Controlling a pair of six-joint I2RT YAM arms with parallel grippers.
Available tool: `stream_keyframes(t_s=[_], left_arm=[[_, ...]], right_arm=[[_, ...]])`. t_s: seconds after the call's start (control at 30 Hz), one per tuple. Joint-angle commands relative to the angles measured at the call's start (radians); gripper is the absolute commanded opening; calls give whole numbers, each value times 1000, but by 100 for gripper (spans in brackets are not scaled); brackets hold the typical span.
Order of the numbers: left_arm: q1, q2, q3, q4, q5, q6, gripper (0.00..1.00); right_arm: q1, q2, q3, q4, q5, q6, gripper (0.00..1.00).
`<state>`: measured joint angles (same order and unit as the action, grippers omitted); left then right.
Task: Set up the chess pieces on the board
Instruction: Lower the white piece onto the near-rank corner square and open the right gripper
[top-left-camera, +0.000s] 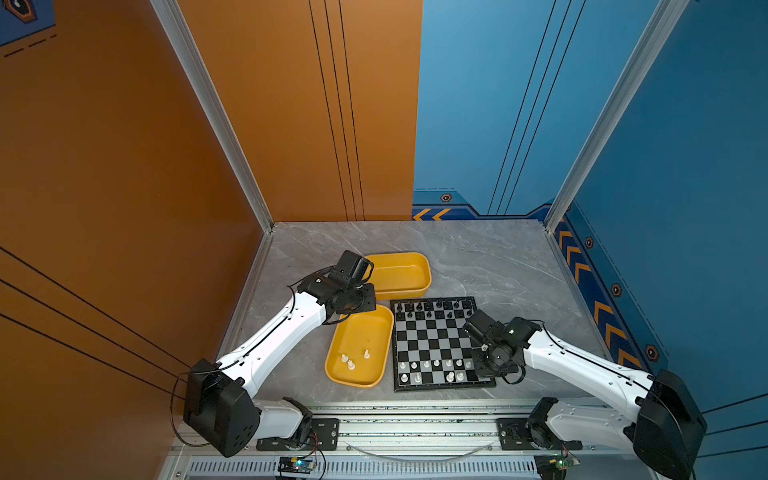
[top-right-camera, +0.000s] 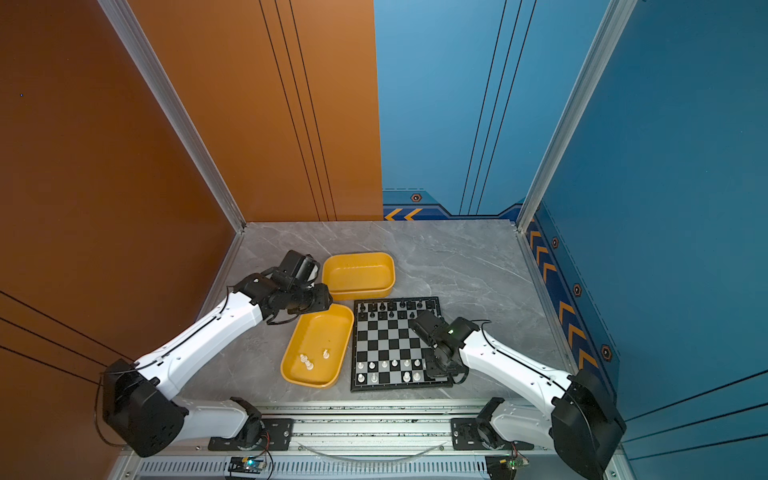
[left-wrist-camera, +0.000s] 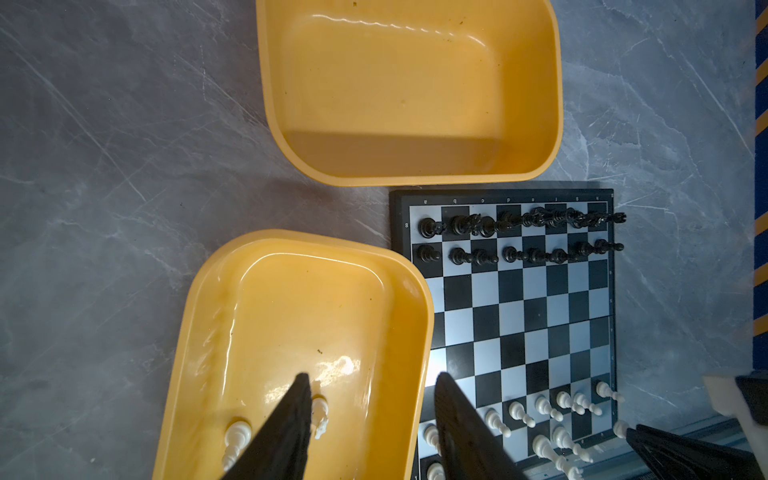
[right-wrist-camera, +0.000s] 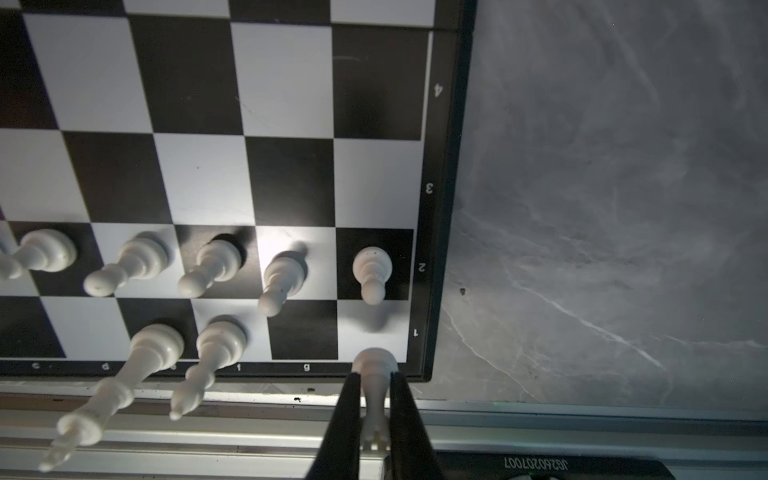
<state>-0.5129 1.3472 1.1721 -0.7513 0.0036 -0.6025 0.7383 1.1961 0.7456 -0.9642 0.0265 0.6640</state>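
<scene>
Jaws of the left gripper (left-wrist-camera: 374, 380) stand apart with nothing between them, and they hang over the near yellow tray (top-left-camera: 368, 332). In the left wrist view one finger (left-wrist-camera: 291, 424) sits just beside a small white piece (left-wrist-camera: 320, 411) on the tray floor. Both top views show three loose white pieces (top-left-camera: 351, 365) standing close together toward that tray's near end. The far yellow tray (top-left-camera: 399, 270) lies farther back on the grey marbled table (top-left-camera: 478, 257), with its near rim just beside the far left corner of the board (top-left-camera: 432, 345).

The board lies flat to the right of the near tray, and its left edge runs just beside the tray's long side. Black pieces (top-left-camera: 432, 309) line its two far rows. White pawns (top-left-camera: 436, 363) line the second row from the near edge. A few taller white pieces (top-left-camera: 450, 377) stand in the nearest row.

At the board's near right corner the right gripper (right-wrist-camera: 374, 376) is clamped on the stem of a white rook (right-wrist-camera: 374, 361). The rook's round base points down at the corner square, right behind the last pawn (right-wrist-camera: 372, 270) of the row. A soft shadow lies on that square under the base, but I cannot tell whether the base touches the board
</scene>
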Motion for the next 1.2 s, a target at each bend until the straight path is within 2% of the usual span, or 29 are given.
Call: stream_keyframes(t_s=[0.0, 0.77, 1.17], left_arm=[[-8, 13, 35, -11, -19, 1, 50], [-7, 10, 30, -23, -27, 4, 49], [-6, 10, 32, -23, -34, 11, 49]], right_arm=[[-12, 15, -23, 23, -3, 24, 13], [-24, 44, -52, 56, -40, 20, 16], [-25, 28, -22, 24, -19, 31, 36]])
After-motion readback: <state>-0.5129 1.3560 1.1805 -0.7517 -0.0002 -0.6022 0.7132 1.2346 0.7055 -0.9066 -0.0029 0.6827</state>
